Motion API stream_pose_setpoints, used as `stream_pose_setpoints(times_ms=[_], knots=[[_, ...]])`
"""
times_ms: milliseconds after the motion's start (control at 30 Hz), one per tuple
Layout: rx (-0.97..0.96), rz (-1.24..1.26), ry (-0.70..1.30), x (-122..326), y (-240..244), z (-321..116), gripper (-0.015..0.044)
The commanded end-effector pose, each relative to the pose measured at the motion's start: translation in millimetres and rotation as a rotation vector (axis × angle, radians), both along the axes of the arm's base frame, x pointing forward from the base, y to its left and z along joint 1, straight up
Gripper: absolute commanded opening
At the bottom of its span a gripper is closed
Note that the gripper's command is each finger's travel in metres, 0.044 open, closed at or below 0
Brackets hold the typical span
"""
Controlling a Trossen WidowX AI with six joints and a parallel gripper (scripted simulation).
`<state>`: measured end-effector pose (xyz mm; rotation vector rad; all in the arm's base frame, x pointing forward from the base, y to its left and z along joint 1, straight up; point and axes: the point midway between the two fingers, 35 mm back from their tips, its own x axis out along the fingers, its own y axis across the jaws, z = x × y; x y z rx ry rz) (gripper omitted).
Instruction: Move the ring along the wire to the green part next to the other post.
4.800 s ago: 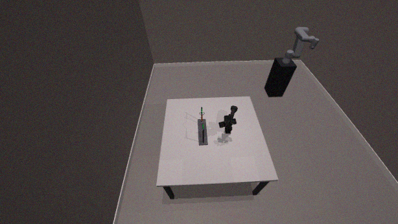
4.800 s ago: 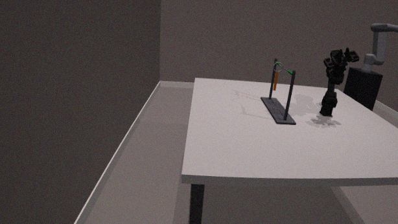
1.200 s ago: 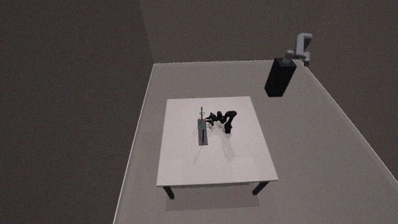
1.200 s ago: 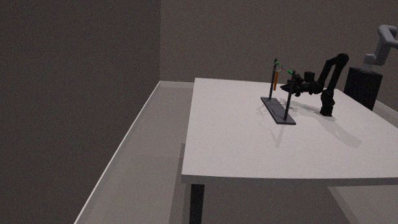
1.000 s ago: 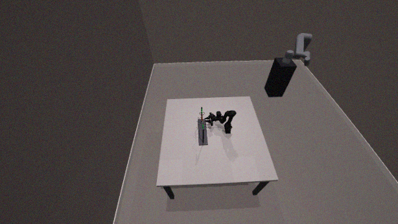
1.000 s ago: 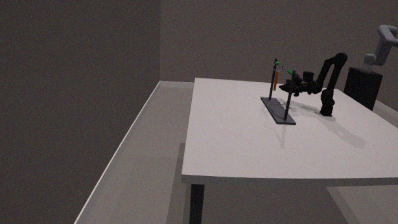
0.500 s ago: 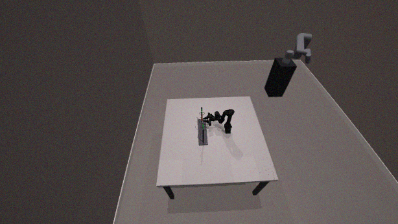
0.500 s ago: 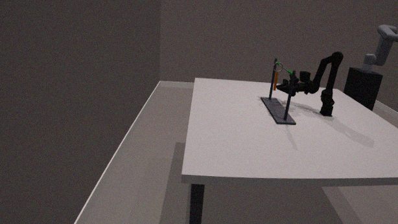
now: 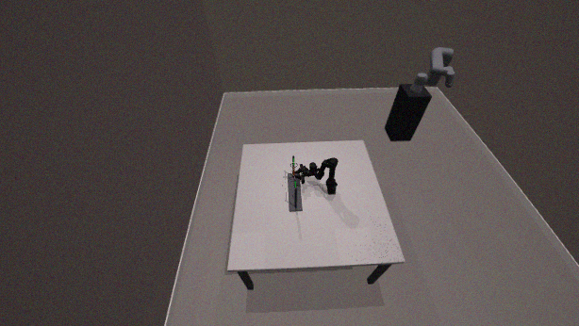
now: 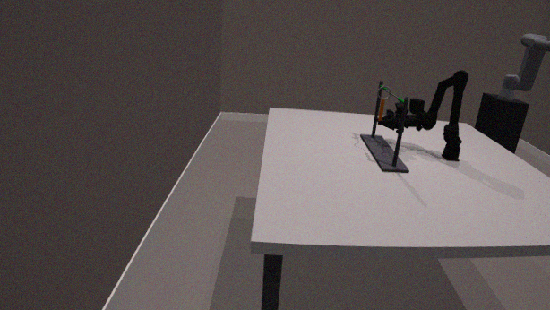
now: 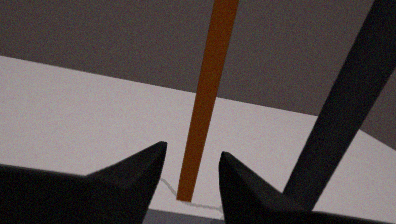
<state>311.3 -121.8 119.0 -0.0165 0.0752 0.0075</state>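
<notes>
Starting at the left of your exterior view, you have a pale, smooth, flat table (image 9: 264,245) (image 10: 313,202) (image 11: 75,115) with squared edges and dark legs. On it lies a long, flat, dark grey base plate (image 9: 291,200) (image 10: 381,154) (image 11: 170,217), rectangular and matt, carrying two slim, straight, upright posts. The far post (image 10: 376,116) (image 11: 340,110) comes first, and close beside it you can see the thin round ring (image 10: 382,99), hanging around the wire at its far green part. Below the ring hangs the orange handle (image 10: 382,109) (image 11: 202,107), a straight, slender bar, plain in colour. Your gripper (image 10: 381,121) (image 11: 193,153) is partly open at the handle's lower end, holding nothing; in your wrist view its dark, tapering fingertips appear on either side of the orange bar, with a gap showing on each side. The wire (image 10: 394,95) runs on to the near post (image 9: 296,200) (image 10: 399,143), thin and grey between its green ends. Further right, your black, jointed arm (image 9: 331,171) (image 10: 457,103) rises from the table and bends over towards the posts. Beyond the table, you see a black, box-shaped pedestal (image 9: 407,115) (image 10: 502,118) bearing a grey arm (image 9: 439,61) (image 10: 531,63) with rounded, tubular links.
</notes>
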Motion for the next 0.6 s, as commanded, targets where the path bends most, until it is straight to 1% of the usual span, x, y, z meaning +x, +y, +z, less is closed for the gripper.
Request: stream_pose_setpoints(times_ms=[0,200,567], knots=[[0.006,-0.003,0.0,8.9,0.0,-1.5,0.016],[0.007,-0.003,-0.002,17.4,1.6,-2.9,0.016],[0.007,-0.003,-0.002,17.7,1.7,-3.0,0.016]])
